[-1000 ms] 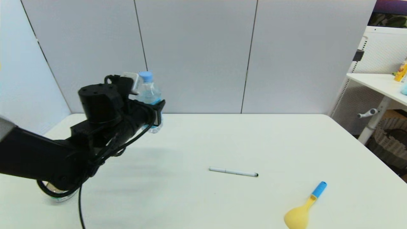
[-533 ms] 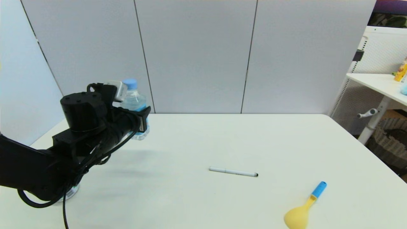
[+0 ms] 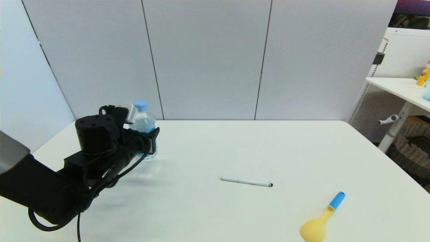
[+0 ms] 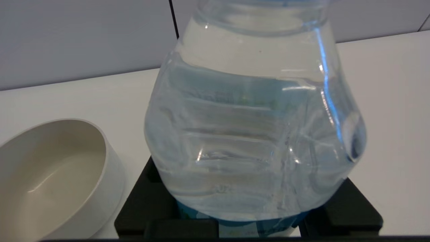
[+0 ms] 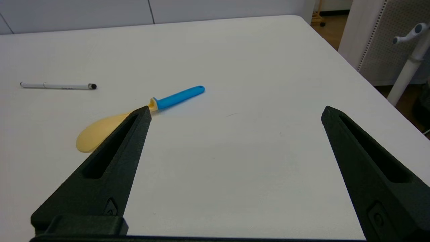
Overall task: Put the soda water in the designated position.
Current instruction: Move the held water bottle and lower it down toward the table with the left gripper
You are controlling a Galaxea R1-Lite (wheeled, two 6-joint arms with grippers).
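Black and wide apart, the two long fingers of the right claw (image 5: 231,112) hang open and empty over bare white bench (image 5: 235,174) at the robot's right, outside the head view. Just past its left fingertip lies a pale yellow plastic spoon with a bright blue handle (image 5: 134,117), flat on the bench, bowl end nearer the robot and handle pointing away to the right (image 3: 320,220). Farther in, toward the middle of the bench, a slim white pen with a dark tip (image 3: 246,182) lies flat, well apart from the spoon; the right wrist view also catches it (image 5: 57,86).

On the robot's left, the black left arm reaches forward and ends in the left claw (image 3: 147,139), which is clamped on the small clear plastic soda water bottle with a light blue screw cap and blue label (image 3: 144,129). The bottle stands upright in the grip, cap above the claw, at the far left part of the bench near the grey partition wall (image 3: 208,57). Its base sits at or just above the white surface; whether it touches cannot be told. In the left wrist view the bottle's clear ribbed body (image 4: 255,134) fills most of the frame, with the black fingers (image 4: 346,208) pressed against its lower sides. Just beside the bottle in that view stands a beige round bowl (image 4: 53,178), apart from it.
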